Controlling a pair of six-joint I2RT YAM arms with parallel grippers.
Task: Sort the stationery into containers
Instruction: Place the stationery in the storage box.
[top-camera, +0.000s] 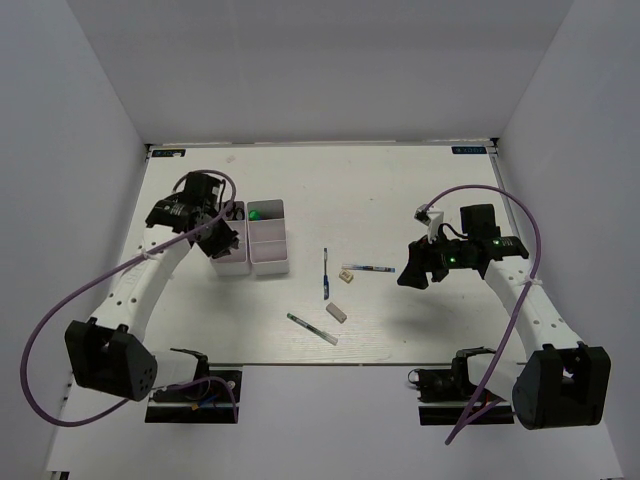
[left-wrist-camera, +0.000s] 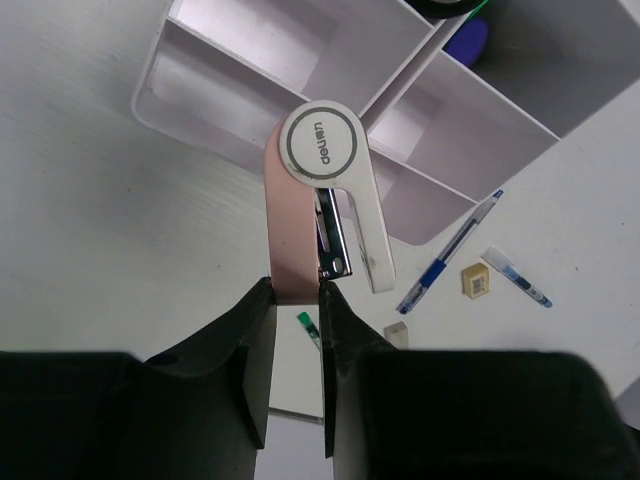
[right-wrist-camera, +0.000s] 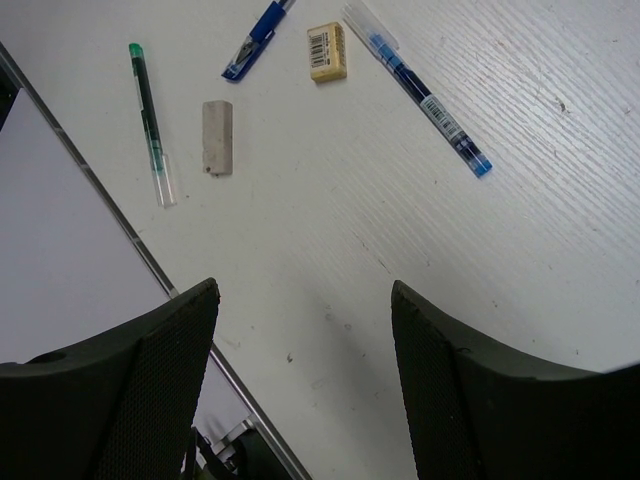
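At your left wrist, the left gripper (left-wrist-camera: 297, 295) clamps a pink-and-white tool (left-wrist-camera: 320, 180) over the trays (left-wrist-camera: 200, 95). At your right wrist, the right gripper (right-wrist-camera: 305, 290) hangs spread and empty above the table (right-wrist-camera: 520, 230); a grey eraser (right-wrist-camera: 217, 137), a beige eraser (right-wrist-camera: 327, 52) and three pens (right-wrist-camera: 430, 100) lie left of it. From above, the trays sit side by side at the left, erasers and pens mid-table.

Pink-and-white tool (left-wrist-camera: 298, 210), white trays (top-camera: 270, 266), blue pen (left-wrist-camera: 450, 252), green-and-clear pen (right-wrist-camera: 150, 120), grey eraser (right-wrist-camera: 217, 137) — barcode-printed beige eraser (right-wrist-camera: 327, 52).
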